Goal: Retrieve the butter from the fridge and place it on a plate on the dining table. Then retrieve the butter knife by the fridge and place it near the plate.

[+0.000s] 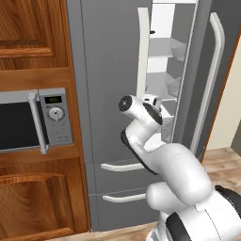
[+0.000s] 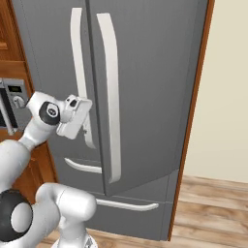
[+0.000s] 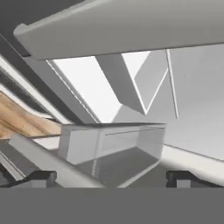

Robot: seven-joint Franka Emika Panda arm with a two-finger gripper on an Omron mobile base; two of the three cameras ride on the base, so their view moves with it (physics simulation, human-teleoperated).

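The tall grey fridge (image 1: 108, 70) (image 2: 145, 72) stands in front of me. Its right door (image 1: 214, 70) is swung partly open, and white shelves and door bins (image 1: 164, 47) show through the gap. My gripper (image 1: 153, 101) (image 2: 77, 116) hovers at that gap, beside the left door's long white handle (image 1: 142, 47). In the hand view the gripper (image 3: 111, 177) is open, its two dark tips far apart with nothing between them, facing a clear bin (image 3: 113, 148) inside. The butter, the plate, the dining table and the butter knife are out of view.
A silver microwave (image 1: 33, 120) sits in brown wood cabinets (image 1: 33, 37) left of the fridge. Lower drawer handles (image 1: 122, 166) cross below my arm. Wood floor (image 2: 213, 213) and a beige wall (image 2: 227, 97) lie to the right of the fridge.
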